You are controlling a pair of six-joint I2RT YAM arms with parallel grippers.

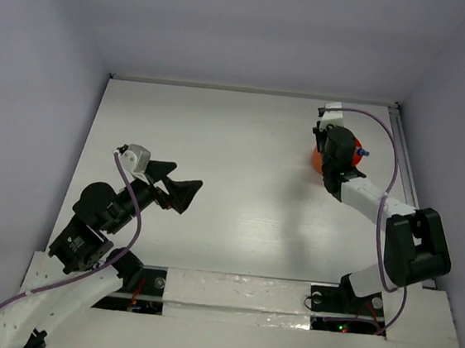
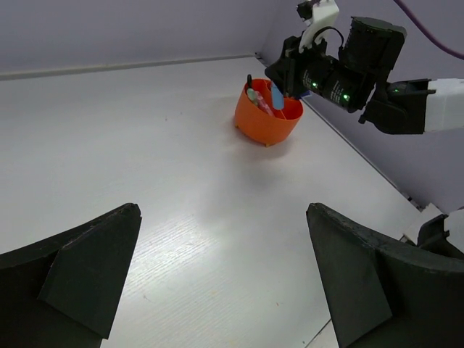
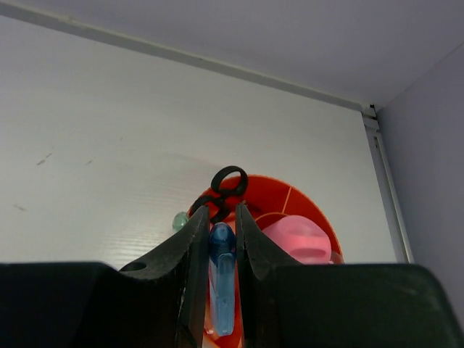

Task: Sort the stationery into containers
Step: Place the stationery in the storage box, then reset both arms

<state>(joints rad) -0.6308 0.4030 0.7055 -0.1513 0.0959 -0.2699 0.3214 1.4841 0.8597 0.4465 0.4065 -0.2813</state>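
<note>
My right pincer is clenched on a blue pen and holds it over the orange bowl, which stands near the far right corner of the table. In the bowl I see black scissors and a pink cap. My left pincer is released and empty, well apart from the bowl.

hiding most of the bowl beneath the right gripper; masking blades of the scissors inside the bowl.
</note>
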